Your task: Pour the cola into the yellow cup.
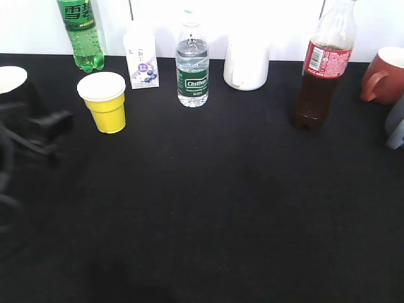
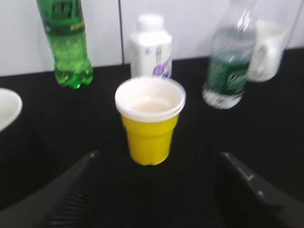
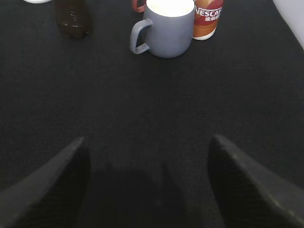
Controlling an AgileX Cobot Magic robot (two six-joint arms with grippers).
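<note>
The cola bottle [image 1: 323, 69], tall and clear with dark liquid and a red label, stands at the back right of the black table; its base shows in the right wrist view [image 3: 72, 19]. The yellow cup [image 1: 105, 102] stands upright at the back left and is empty. In the left wrist view the cup [image 2: 150, 121] stands just ahead of my open left gripper [image 2: 156, 164], between the lines of the two fingers but beyond their tips. The left arm [image 1: 38, 126] shows at the left edge of the exterior view. My right gripper [image 3: 148, 149] is open and empty, well short of the cola.
A green soda bottle [image 1: 81, 31], a small white carton [image 1: 141, 60], a water bottle [image 1: 192, 66] and a white mug [image 1: 246, 63] line the back. A red mug [image 1: 385, 76] and a grey mug [image 3: 167, 28] stand at the right, with a Nescafe can [image 3: 207, 19].
</note>
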